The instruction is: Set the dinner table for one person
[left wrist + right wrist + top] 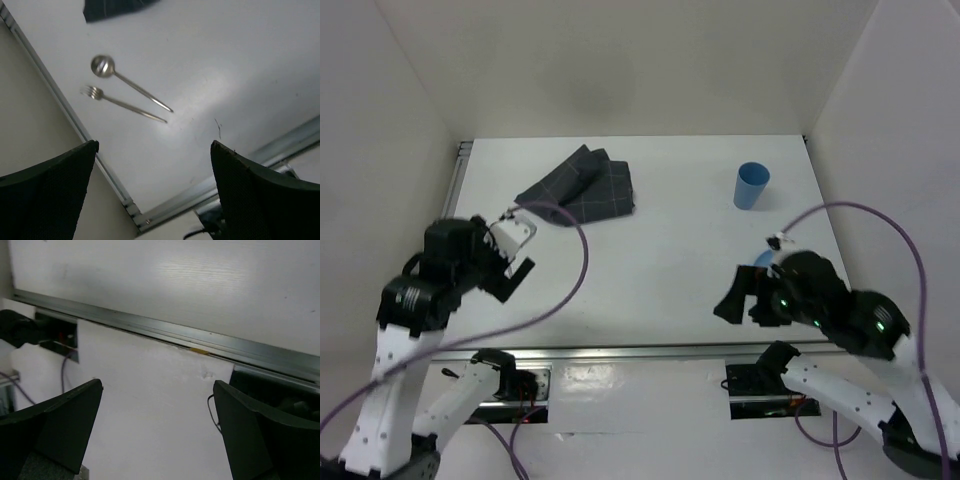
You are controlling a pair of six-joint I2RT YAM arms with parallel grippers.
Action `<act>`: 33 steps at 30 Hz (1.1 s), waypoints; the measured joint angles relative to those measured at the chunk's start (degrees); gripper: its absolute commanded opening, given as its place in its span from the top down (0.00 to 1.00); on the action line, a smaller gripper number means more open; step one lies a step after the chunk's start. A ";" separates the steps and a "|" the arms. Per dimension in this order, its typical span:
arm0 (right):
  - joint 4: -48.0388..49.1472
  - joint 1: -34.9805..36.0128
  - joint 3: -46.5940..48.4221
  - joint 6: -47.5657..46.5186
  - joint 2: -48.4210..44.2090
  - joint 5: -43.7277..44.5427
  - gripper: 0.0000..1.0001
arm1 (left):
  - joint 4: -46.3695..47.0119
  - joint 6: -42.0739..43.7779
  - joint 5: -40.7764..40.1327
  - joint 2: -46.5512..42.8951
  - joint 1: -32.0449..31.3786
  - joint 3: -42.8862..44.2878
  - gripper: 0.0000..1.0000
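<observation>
L gripper (155, 146) (splayed) over dinner table (235, 55)

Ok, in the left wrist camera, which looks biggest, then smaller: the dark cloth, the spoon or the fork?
1. The dark cloth: biggest, even though the picture's top edge cuts it off.
2. The spoon, then the fork: close in size. The spoon looks slightly longer, and its bowl is wider.

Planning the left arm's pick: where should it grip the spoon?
Probably the handle just behind the bowl of the spoon, left tool coming straight down, fingers across it: it lies flat, and the fork crowds the handle's tip.
</observation>
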 measured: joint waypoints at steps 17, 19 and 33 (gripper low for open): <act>33.73 0.00 10.29 -22.03 21.97 15.54 0.00 | 19.54 -10.49 1.01 89.29 0.00 58.38 0.00; 37.40 -0.02 10.29 -24.28 23.41 16.94 0.00 | 20.46 -10.78 -1.57 94.88 -0.24 61.22 0.04; 42.58 -0.15 10.27 -24.76 29.29 19.12 0.00 | 25.38 -5.68 2.19 80.48 -5.81 31.32 0.73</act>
